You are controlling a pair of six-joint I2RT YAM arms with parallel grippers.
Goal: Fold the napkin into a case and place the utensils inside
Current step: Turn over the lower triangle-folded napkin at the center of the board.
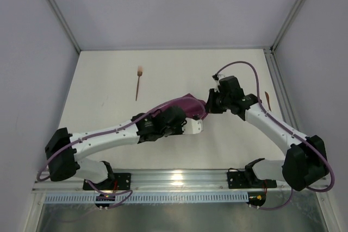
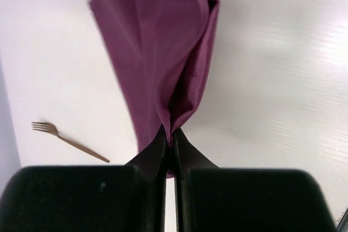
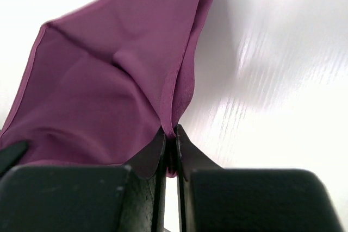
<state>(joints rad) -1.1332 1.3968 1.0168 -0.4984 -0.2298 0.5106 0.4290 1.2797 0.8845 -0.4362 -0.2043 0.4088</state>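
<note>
The magenta-purple napkin [image 1: 189, 106] hangs bunched between the two arms at the table's middle, mostly hidden by them from above. My left gripper [image 2: 170, 134] is shut on a fold of the napkin [image 2: 157, 42]. Pinching another edge of the same napkin [image 3: 103, 96], my right gripper [image 3: 170, 131] is shut too. A copper fork [image 1: 138, 83] lies on the table to the far left of the cloth, also visible as the fork [image 2: 65, 139] in the left wrist view. A second thin copper utensil [image 1: 267, 99] lies near the right edge of the table.
The white table [image 1: 109, 123] is bounded by grey walls on the left, back and right. A metal rail [image 1: 174, 177] runs along the near edge by the arm bases.
</note>
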